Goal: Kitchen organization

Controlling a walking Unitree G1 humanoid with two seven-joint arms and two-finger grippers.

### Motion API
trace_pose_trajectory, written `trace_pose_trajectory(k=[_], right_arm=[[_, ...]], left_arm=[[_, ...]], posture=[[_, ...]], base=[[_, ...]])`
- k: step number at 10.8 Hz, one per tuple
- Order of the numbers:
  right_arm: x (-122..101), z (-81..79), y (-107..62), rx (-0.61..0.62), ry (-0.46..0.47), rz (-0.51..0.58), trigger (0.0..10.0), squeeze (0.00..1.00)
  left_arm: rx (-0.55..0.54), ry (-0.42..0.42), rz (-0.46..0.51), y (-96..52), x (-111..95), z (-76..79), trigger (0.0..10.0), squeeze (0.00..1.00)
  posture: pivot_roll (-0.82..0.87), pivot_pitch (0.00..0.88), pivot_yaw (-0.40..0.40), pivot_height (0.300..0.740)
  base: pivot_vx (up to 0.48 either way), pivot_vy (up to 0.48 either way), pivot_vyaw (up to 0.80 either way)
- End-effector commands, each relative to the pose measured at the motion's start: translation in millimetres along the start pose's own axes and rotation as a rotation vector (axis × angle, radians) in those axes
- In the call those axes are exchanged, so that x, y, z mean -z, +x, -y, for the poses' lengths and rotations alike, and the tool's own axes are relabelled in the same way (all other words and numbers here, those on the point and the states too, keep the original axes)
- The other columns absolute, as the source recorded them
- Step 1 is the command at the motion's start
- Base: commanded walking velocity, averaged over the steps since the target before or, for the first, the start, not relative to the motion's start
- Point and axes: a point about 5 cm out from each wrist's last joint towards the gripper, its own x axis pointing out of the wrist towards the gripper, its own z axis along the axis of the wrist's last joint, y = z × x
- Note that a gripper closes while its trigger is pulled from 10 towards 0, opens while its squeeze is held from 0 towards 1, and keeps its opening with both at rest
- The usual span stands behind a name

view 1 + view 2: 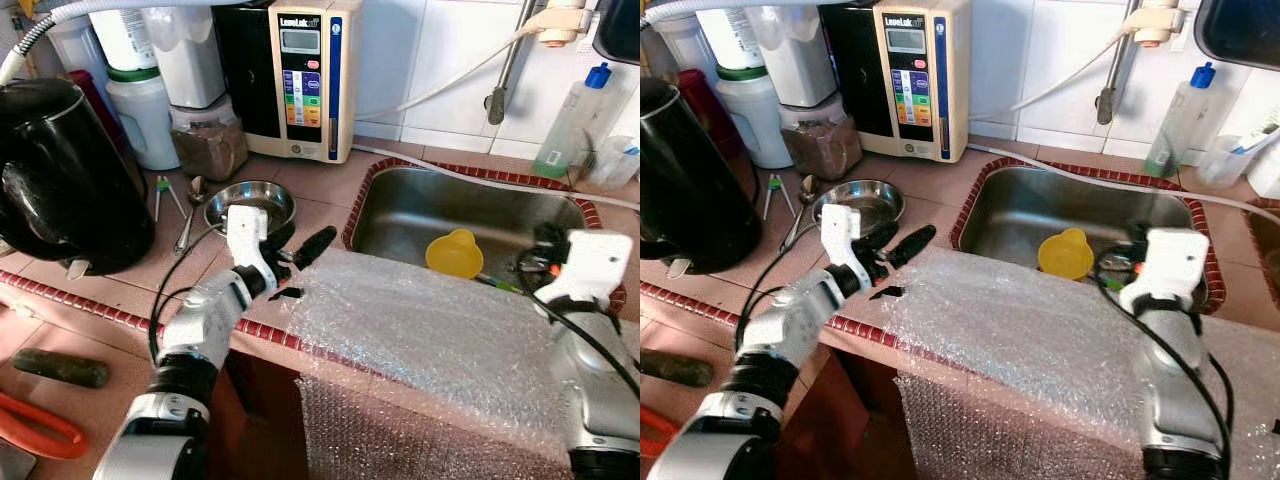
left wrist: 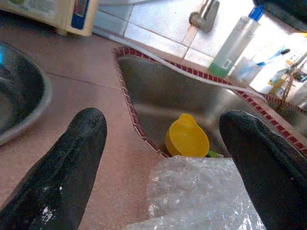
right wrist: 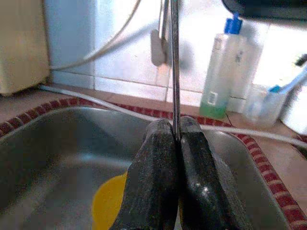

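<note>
Left end effector (image 1: pixel 292 262) spread wide; right end effector (image 3: pixel 174 136) apparently pinched closed.

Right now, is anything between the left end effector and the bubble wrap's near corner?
Nothing visible. The left end effector hangs open over the tiled counter, and the corner of the bubble wrap lies directly ahead between its fingers. The steel bowl sits off to its side, the yellow cup beyond in the sink.

Home kitchen, steel sink (image 1: pixel 400 215), tiled counter (image 1: pixel 320 190), black kettle (image 1: pixel 60 180)
</note>
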Motion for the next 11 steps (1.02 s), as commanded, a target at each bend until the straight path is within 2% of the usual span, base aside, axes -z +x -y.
trace_pose_trajectory(k=[1, 2, 4, 6, 8, 10, 11], right_arm=[[0.1, 4.3, 0.0, 0.014, -0.009, 0.003, 0.0, 0.0], [1.5, 7.4, 0.7, 0.019, -0.018, 0.0, 0.0, 0.0], [9.4, 12.5, 10.0, 0.011, -0.023, -0.039, 0.0, 0.0], [8.3, 20.1, 30.1, 0.006, -0.031, -0.059, 0.0, 0.0], [8.6, 23.0, 42.2, 0.015, -0.016, -0.069, 0.0, 0.0], [16.0, 22.2, 52.3, 0.0, 0.011, -0.122, 0.0, 0.0], [17.3, 21.9, 54.6, -0.009, 0.025, -0.143, 2.9, 0.0]], left_arm=[[-0.009, 0.018, -0.005, 0.6, 0.0, -0.2, 10.0, 0.0], [-0.014, 0.021, -0.005, 1.2, 1.4, 0.2, 10.0, 0.0], [0.022, 0.068, -0.056, 0.4, 9.5, 3.8, 10.0, 0.0], [0.07, 0.132, -0.084, -1.3, 11.4, 7.6, 10.0, 0.0], [0.07, 0.139, -0.083, -3.0, 10.6, 6.2, 10.0, 0.0], [0.081, 0.165, -0.091, -7.7, 11.3, 7.5, 10.0, 0.0], [0.095, 0.18, -0.098, -10.5, 11.6, 8.8, 10.0, 0.0]], posture=[[-0.02, 0.0, 0.055, 0.74], [-0.02, 0.0, 0.055, 0.74], [-0.02, 0.0, 0.053, 0.74], [0.0, 0.0, 0.052, 0.74], [0.02, 0.0, 0.049, 0.74], [0.04, 0.0, 0.044, 0.74], [0.05, 0.0, 0.039, 0.74]], base=[[0.0, 0.0, -0.66], [0.0, 0.0, -0.65], [0.0, 0.0, 0.0], [0.0, 0.0, 0.0], [0.0, 0.0, 0.0], [0.0, 0.0, 0.0], [0.0, 0.0, 0.0]])
